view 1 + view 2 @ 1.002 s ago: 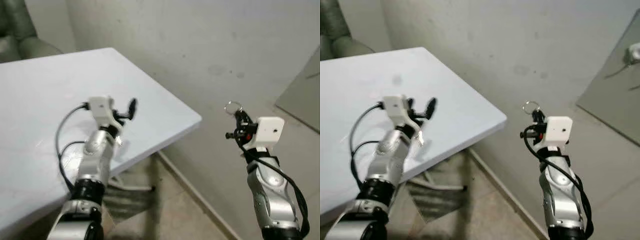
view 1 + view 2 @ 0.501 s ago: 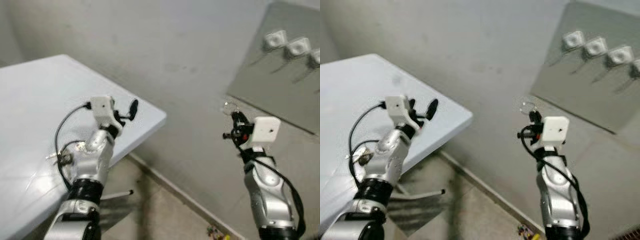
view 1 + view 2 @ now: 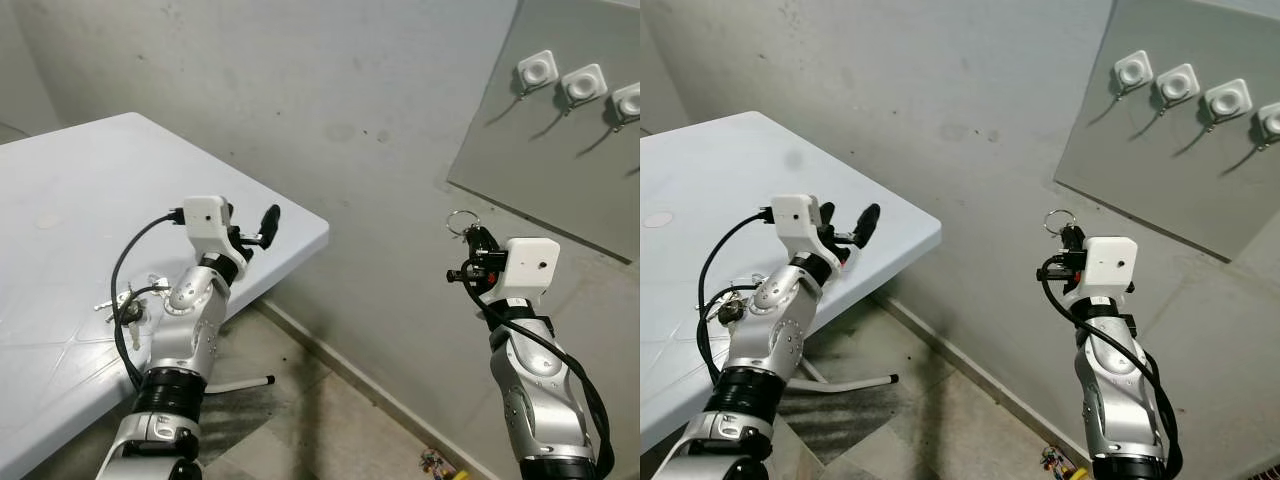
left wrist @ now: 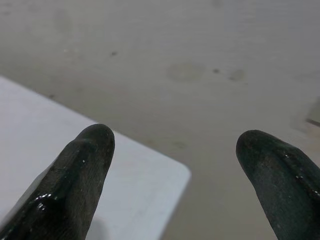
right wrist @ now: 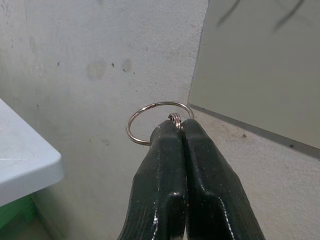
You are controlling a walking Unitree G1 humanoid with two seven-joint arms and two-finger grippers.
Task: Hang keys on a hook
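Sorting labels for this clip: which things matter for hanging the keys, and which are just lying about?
Job:
key ring, pinched in the right tool
wall hooks on the grey panel

Lying about:
white table
open left tool

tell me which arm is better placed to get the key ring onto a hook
Right. The right tool is shut on the key ring and is raised toward the board of hooks. The left tool is open, holding nothing, over the white table.
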